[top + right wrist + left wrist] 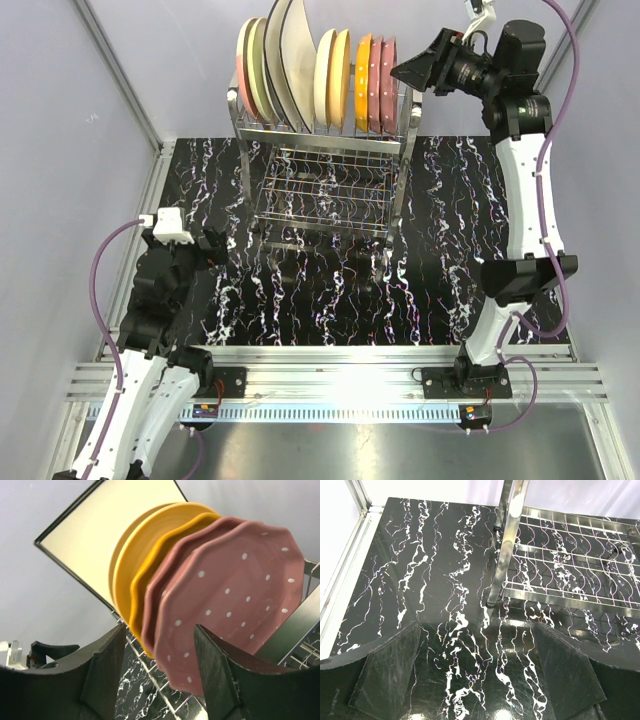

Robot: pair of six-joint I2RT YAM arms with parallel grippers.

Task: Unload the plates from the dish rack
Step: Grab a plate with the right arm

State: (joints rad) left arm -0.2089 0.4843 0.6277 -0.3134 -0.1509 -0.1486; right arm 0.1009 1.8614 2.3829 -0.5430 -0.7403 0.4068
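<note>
I judge this the first pick: all the plates stand upright in the top tier of the tall chrome wire dish rack [330,190]. My right gripper [160,627] is up at the rack's right end, jaws part-way apart by the outermost speckled maroon-pink scalloped plate [235,585]. A gap shows at one finger; whether the other touches, I can't tell. Next I need a firm pinch, then a straight lift clear of the matching maroon plate [167,575] beside it. My left gripper [475,675] hangs wide open, well above the black marbled table [420,555] near the rack's foot.
</note>
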